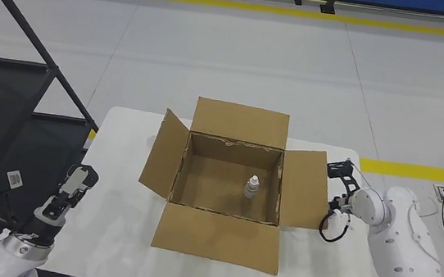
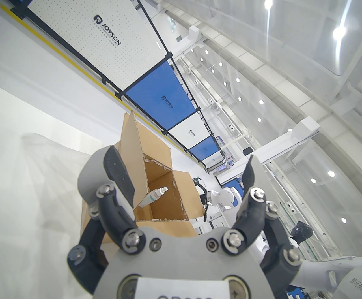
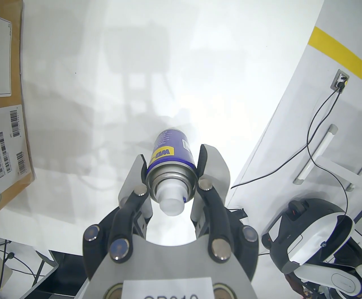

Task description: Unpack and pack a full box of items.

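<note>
The right gripper [image 3: 173, 155] clamps a blue spray can [image 3: 171, 150] over the table [image 1: 120, 168] beside the cardboard box [image 1: 240, 122], likely to set it down outside (a white spray bottle [image 1: 252, 187] stands inside). The left gripper [image 2: 181, 158] hangs wide open, empty.

Open box [image 1: 219, 239] on white table [image 1: 119, 209]

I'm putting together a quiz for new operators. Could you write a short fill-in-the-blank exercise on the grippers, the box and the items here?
1. The can is clamped in the ____ gripper.
2. The left gripper is ____ and holds nothing.
3. The bottle stands upright ____ the box.

Missing words: right; open; inside
</note>
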